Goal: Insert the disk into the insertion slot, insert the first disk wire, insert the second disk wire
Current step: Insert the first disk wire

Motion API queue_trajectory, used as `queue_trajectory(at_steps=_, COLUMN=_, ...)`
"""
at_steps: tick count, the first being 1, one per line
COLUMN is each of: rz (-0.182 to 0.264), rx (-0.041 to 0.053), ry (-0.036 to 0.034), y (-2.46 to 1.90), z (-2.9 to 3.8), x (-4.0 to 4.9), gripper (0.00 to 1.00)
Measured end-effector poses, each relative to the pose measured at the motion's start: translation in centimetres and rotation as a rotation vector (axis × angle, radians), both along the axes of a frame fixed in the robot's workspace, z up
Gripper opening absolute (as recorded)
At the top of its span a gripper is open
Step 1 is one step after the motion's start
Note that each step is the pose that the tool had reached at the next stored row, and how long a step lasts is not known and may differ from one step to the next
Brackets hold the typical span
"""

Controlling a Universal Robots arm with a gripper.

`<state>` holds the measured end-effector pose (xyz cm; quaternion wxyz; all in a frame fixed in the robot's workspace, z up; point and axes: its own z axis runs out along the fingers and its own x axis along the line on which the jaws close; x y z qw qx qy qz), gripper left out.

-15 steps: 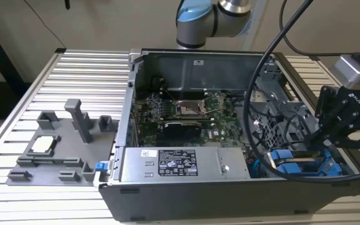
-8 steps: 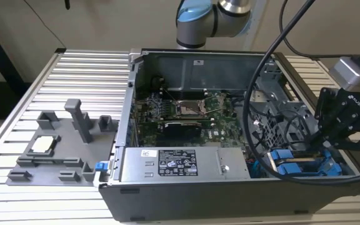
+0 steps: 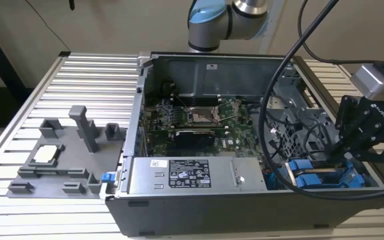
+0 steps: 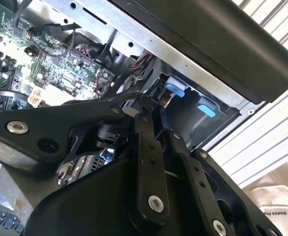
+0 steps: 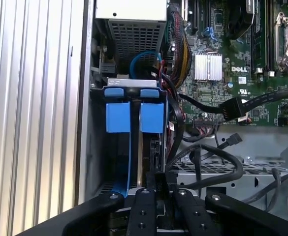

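One blue-railed drive stands in the dark drive cage (image 5: 95, 147), the insertion slot, at the case's front corner. The disk (image 5: 151, 117) is in line with my gripper (image 5: 159, 191); its blue rail also shows in the exterior view (image 3: 315, 177). My gripper (image 3: 344, 152) hangs just over the cage, fingers close together on a small black wire connector (image 5: 159, 180) at the disk's edge. In the second wrist view the fingertips (image 4: 144, 109) meet in front of the blue tabs (image 4: 176, 90).
Loose black cables (image 5: 217, 157) with free connectors (image 5: 231, 108) cross beside the cage. The silver power-supply box (image 3: 192, 175) lies along the case front, the motherboard (image 3: 199, 117) behind it. A grey fixture (image 3: 65, 155) stands on the ribbed table at the exterior view's left.
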<state>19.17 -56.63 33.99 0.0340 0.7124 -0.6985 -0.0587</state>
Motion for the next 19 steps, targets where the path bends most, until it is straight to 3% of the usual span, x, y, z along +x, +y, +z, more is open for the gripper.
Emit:
queue_trajectory(at_steps=3, rz=0.000, rx=0.0026, ry=-0.0001, y=-0.01, z=-0.12, x=0.03, gripper=0.19)
queue_trajectory(at_steps=10, rz=-0.001, rx=0.0180, ry=0.0000, y=-0.03, z=-0.37, x=0.09, gripper=0.19)
queue_trajectory(at_steps=15, rz=-0.003, rx=0.0181, ry=-0.0001, y=-0.33, z=-0.99, x=0.11, gripper=0.19)
queue_trajectory(at_steps=19, rz=-0.003, rx=0.0187, ry=0.0001, y=-0.36, z=-1.03, x=0.10, gripper=0.19)
